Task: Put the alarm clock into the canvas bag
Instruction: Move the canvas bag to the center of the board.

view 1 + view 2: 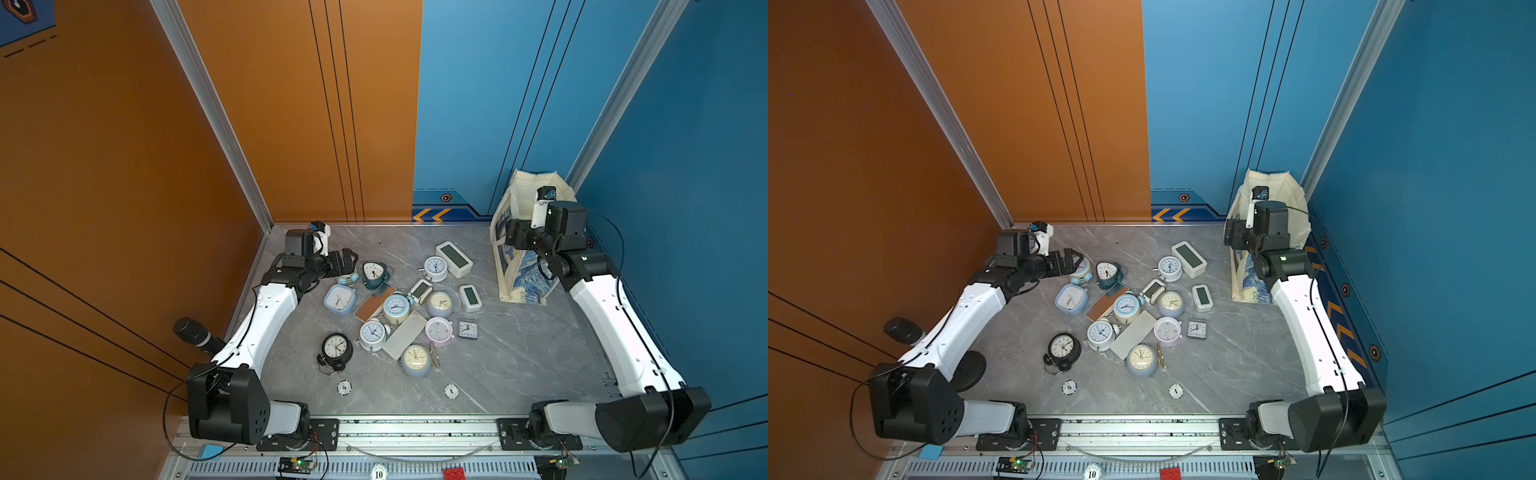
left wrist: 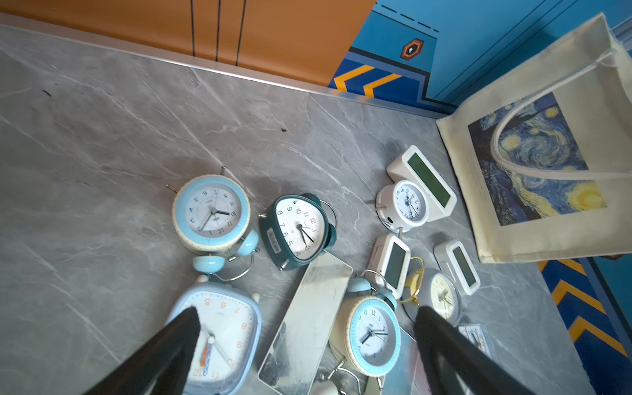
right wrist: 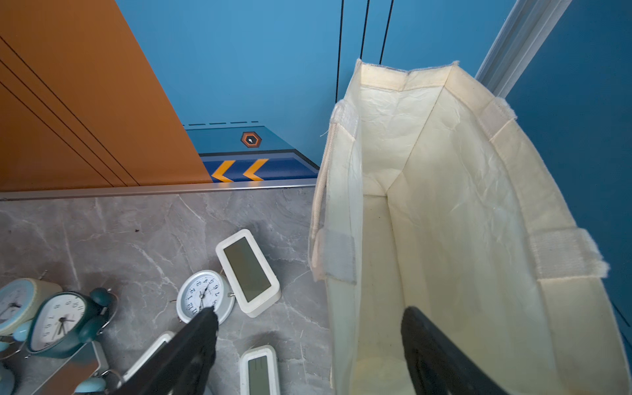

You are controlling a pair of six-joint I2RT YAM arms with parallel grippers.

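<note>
Beyond the black jaws of the right gripper [image 3: 309, 314], the canvas bag [image 3: 427, 212] is plain cream inside; its outer side carries a swirling blue-and-yellow starry print. The tabletop [image 2: 136, 136] is grey marble with pale veins. Under the black jaws of the left gripper [image 2: 307, 314] are a pale-blue square clock [image 2: 236, 328] with orange numerals and a cream round clock [image 2: 372, 337] ringed in light blue. Beyond them is a teal clock [image 2: 297, 232] with a white face.

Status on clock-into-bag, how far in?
Done: nothing visible. What shows of the canvas bag lining holds no clock.
In hand: nothing held. The right gripper is open, one finger on either side of the bag's wall. The left gripper is open above the clock pile.
Left: pick, carry and drop a clock.
</note>
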